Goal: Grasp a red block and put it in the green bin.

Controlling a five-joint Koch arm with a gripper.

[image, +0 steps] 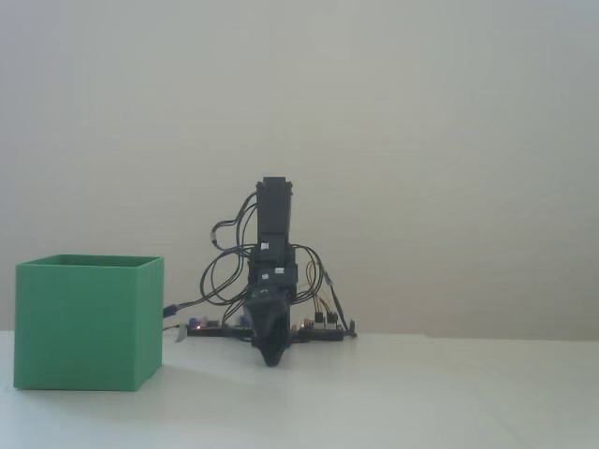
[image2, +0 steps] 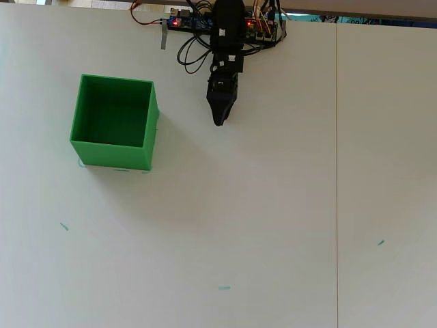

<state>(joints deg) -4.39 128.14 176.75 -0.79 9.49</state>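
The green bin [image2: 113, 122] stands open-topped at the left of the table in the overhead view, and at the lower left as the green bin [image: 87, 322] in the fixed view. Only green shows inside it from above. No red block shows in either view. The arm is folded low in front of its base, and my gripper [image2: 218, 121] points down the picture, to the right of the bin and apart from it. Its jaws taper to one closed tip with nothing between them. In the fixed view the gripper [image: 270, 359] hangs just above the table.
The arm's base with its circuit boards and wires [image2: 205, 24] sits at the table's far edge. A thin seam [image2: 336, 171] runs down the table on the right. Small teal marks [image2: 224, 288] dot the white surface.
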